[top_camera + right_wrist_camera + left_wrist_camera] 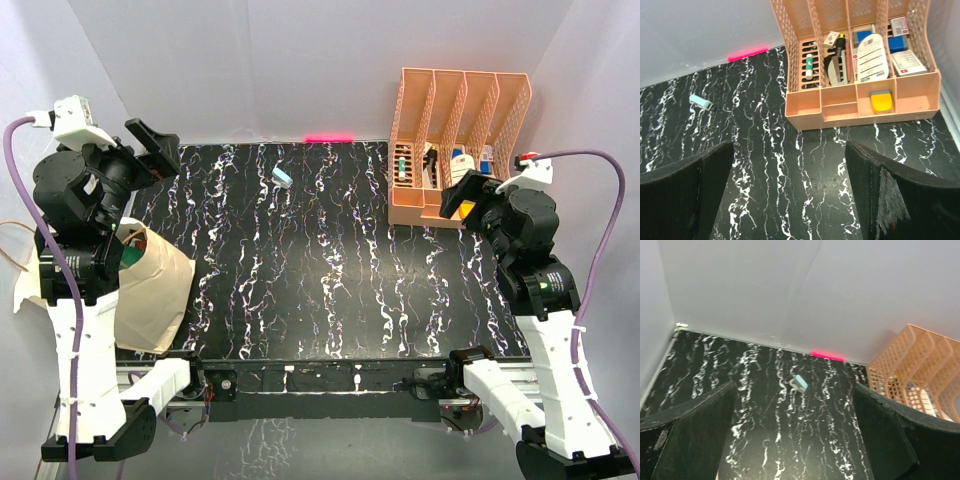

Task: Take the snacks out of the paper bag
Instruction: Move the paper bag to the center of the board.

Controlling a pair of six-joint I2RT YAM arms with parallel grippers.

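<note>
Our left claw (pixel 152 148) hangs wide open and empty above the far left of the black marbled desk (pixel 350 300). The paper bag (pixel 150 285) lies below and behind that claw, with a dark green packet (pixel 133 253) showing at its mouth. Our right claw (pixel 458 195) is also open and empty, with the orange rack (pixel 460 120) just ahead of it.

The surface (pixel 330 270) is patterned black with white marble-like veins. The paper bag (pixel 160 295) is coloured tan, and a dark green packet (pixel 134 257) is seen at its mouth. The rack (pixel 455 110) is coloured pale orange and pierced in a lattice; one item (pixel 881 100) in it is coloured yellow. The small block (pixel 282 177) is tinted light blue, and the fingers (pixel 690 440) are covered in black.
</note>
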